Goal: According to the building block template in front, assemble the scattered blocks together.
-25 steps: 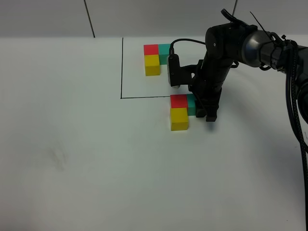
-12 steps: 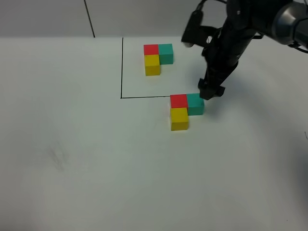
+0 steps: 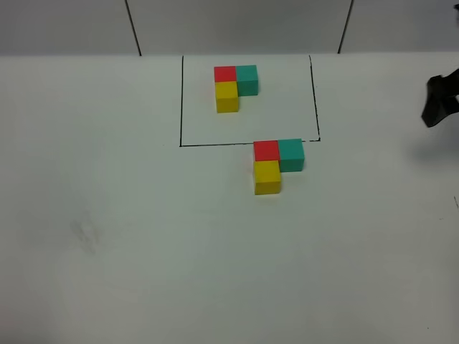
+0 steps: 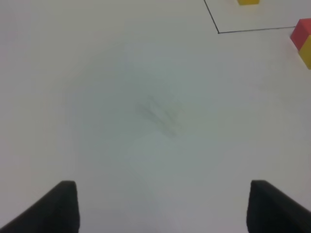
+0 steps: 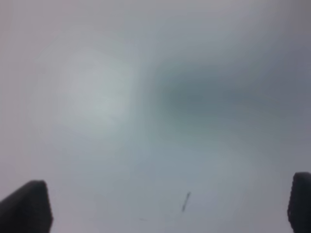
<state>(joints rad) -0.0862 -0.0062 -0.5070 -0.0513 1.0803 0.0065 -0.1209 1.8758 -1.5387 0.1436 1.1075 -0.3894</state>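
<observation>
The loose blocks (image 3: pixel 276 163) sit joined in an L just outside the near line of the black outline (image 3: pixel 247 143), matching the template (image 3: pixel 234 85) inside: red corner, teal rightward, yellow nearer. The right gripper (image 3: pixel 439 100) has withdrawn to the desk's (image 3: pixel 143 251) right edge, fingers wide and empty. The left gripper (image 4: pixel 160 208) fingers stand apart, holding nothing.

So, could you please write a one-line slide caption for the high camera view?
Assembled blocks match the template; right hand at table edge.
</observation>
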